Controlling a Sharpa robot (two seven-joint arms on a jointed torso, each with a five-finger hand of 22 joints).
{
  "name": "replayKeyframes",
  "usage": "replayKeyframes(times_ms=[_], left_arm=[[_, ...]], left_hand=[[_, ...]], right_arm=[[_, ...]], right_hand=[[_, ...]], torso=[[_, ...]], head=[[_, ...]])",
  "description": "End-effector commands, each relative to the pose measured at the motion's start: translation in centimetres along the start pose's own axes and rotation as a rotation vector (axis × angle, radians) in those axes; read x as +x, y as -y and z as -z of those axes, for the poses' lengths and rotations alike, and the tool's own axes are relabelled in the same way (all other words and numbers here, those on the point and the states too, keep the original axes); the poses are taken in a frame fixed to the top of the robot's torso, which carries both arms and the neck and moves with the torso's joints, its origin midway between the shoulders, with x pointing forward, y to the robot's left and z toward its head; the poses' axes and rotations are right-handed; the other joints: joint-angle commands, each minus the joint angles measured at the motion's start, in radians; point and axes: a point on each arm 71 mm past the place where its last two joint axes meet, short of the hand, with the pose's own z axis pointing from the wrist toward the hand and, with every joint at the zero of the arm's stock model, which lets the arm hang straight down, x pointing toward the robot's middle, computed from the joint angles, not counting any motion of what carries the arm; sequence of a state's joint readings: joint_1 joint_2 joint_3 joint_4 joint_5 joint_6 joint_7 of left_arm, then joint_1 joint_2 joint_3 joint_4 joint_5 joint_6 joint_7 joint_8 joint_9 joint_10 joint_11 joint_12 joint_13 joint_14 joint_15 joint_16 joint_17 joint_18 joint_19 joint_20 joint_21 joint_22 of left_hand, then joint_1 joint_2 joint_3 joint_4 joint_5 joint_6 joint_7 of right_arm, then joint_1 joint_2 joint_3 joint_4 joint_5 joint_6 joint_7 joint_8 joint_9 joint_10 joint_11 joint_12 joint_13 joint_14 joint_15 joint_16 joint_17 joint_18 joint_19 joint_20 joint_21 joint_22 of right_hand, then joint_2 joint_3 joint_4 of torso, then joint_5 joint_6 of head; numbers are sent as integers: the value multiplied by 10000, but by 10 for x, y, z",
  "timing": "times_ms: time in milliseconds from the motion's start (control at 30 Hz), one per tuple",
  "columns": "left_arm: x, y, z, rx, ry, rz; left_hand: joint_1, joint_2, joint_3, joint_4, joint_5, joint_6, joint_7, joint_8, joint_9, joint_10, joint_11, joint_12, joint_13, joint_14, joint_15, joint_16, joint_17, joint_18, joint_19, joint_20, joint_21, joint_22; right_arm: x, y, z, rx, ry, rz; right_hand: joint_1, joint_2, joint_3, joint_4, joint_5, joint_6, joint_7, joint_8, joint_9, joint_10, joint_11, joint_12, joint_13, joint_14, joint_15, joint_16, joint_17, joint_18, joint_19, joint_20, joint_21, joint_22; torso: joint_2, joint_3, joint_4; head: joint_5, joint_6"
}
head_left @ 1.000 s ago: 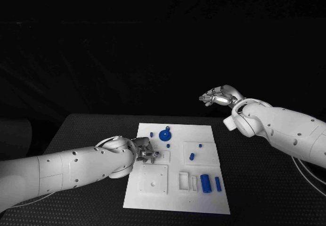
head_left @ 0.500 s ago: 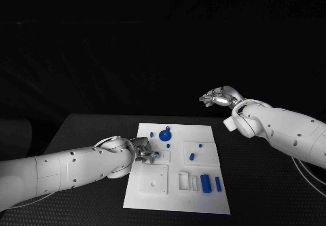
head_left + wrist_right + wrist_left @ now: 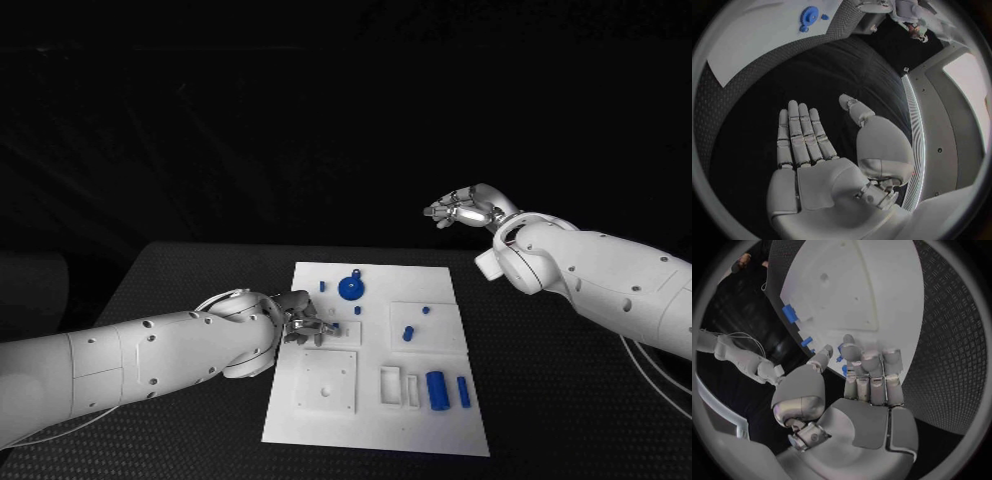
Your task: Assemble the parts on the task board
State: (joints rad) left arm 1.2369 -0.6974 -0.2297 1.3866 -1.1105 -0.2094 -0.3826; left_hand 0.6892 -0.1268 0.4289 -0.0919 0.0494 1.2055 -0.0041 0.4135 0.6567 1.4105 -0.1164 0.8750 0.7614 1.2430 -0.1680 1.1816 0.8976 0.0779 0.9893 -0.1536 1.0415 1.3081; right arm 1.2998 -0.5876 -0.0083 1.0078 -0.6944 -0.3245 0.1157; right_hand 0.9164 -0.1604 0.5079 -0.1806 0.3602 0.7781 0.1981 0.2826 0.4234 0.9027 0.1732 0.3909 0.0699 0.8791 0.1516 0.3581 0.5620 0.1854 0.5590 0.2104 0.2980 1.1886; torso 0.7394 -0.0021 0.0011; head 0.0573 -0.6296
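The white task board [image 3: 325, 420] lies in the middle of the table. On it are a round blue disc [image 3: 351, 289], several small blue pieces [image 3: 408, 331] and a blue cylinder [image 3: 436, 388] beside a blue bar [image 3: 463, 391]. My left hand [image 3: 306, 326] is curled over the board's left middle, by a small raised square. In the left wrist view its thumb and fingers [image 3: 870, 372] are apart just above the board [image 3: 879, 285], holding no blue part. My right hand [image 3: 462, 208] is raised behind the board's far right corner, its palm [image 3: 811, 165] flat and holding nothing.
A white square plate [image 3: 327, 380] with holes sits on the board just in front of my left hand. Dark textured table [image 3: 562, 400] lies on both sides of the board. The right wrist view shows the board's corner [image 3: 754, 45] and the blue disc [image 3: 809, 15].
My left hand has shifted very slightly over the same spot of the board. The right hand stays raised, almost unmoved.
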Motion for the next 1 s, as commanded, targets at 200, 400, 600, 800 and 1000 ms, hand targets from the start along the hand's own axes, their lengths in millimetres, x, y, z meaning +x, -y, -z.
replayKeyframes(times_ms=[200,400,600,800,1000], left_arm=[[-23,13,3,392,353,605],[-53,19,6,389,448,880],[-88,14,4,125,773,785],[-115,11,-5,-271,1002,600],[-125,9,-17,-715,1015,148]], left_hand=[[-62,-816,48,284,0,-184,1,-107,-37,-118,36,-202,-132,-167,-66,-127,-94,222,-87,-882,-193,-3],[224,-808,159,243,12,-495,132,-331,-117,-266,156,-435,-262,-330,-50,-325,-215,179,-187,-834,-323,-49],[1215,105,12,-706,1220,-1304,471,-840,-291,-594,476,-814,-458,-658,76,-667,-418,32,-429,-706,-599,-125],[1364,404,-274,-1206,1381,-1996,732,-1208,-410,-969,725,-1268,-711,-944,298,-1100,-751,-112,-640,-600,-990,-285],[923,238,-363,-851,1191,-2244,816,-1331,-446,-1042,804,-1413,-799,-1021,384,-1209,-875,-155,-691,-590,-1189,-362]], right_arm=[[-1,2,-1,1,-44,-11],[-2,2,-1,19,-26,-6],[-2,3,-1,31,-14,-4],[-3,3,-1,49,7,2],[-2,3,-1,36,-14,-4]], right_hand=[[-102,-24,-51,-17,52,-64,189,40,-15,77,24,-66,-14,16,65,-67,10,4,-75,24,-65,18],[-101,-24,-52,-17,52,-66,190,40,-16,77,24,-68,-14,15,66,-69,11,4,-75,24,-67,19],[-98,-20,-51,-18,54,-67,190,40,-18,77,24,-69,-14,16,66,-71,12,5,-75,25,-69,21],[-92,-17,-50,-21,57,-67,190,41,-19,79,24,-70,-14,17,65,-72,14,7,-74,24,-71,23],[-85,-13,-47,-23,60,-68,190,42,-21,81,23,-71,-13,18,65,-74,16,8,-73,24,-74,26]], torso=[[-2,3,-8],[3,1,-7],[-2,1,-3],[8,-7,-10],[17,-10,-29]], head=[[34,58],[67,144],[151,220],[162,269],[149,303]])
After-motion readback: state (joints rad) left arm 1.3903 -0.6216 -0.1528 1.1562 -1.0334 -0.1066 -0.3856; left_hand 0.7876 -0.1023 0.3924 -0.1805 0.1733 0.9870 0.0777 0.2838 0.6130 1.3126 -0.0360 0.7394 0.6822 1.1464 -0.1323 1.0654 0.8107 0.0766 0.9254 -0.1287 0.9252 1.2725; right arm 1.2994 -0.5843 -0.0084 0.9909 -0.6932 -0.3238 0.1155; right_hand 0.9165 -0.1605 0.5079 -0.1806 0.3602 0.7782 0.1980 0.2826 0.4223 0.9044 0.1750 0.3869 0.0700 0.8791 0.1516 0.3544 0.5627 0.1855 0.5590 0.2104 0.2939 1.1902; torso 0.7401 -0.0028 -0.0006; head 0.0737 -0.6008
